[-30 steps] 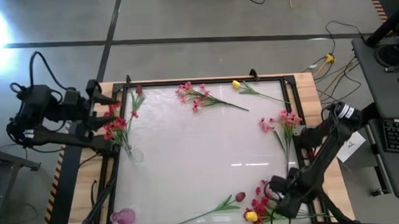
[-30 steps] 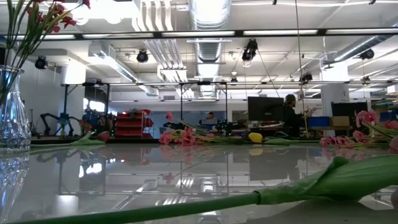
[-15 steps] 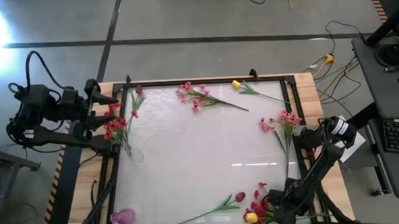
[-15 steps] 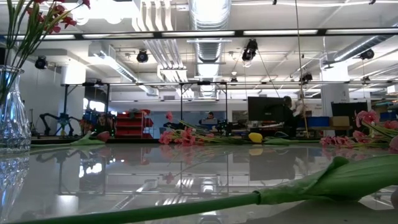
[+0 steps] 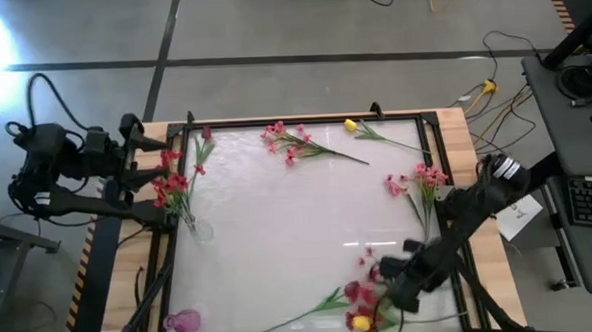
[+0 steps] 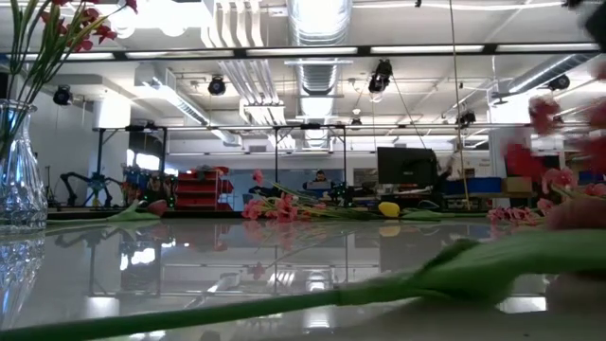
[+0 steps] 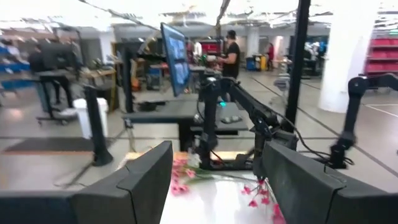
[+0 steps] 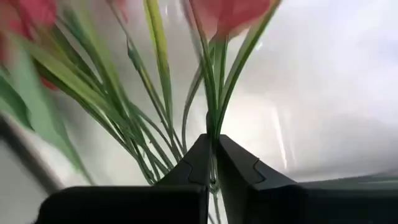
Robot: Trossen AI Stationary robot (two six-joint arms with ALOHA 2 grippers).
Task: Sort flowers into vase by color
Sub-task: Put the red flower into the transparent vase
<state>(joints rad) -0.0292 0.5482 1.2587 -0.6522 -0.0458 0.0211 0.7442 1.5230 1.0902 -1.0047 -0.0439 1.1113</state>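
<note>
Right hand (image 5: 386, 288) pinched closed; left hand (image 5: 160, 149) spread.

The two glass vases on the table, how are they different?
The clear vase holds red flowers on green stems; the pink vase holds none. The clear vase sits about midway along the table's left edge; the pink vase sits at the corner on that side, farther from the left pincer. Both stand near that edge.

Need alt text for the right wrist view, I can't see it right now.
The right hand is pinched shut on thin green flower stems, close up. More stems and leaves fan out beside them over the white tabletop, with blurred red blossoms at their far ends.
</note>
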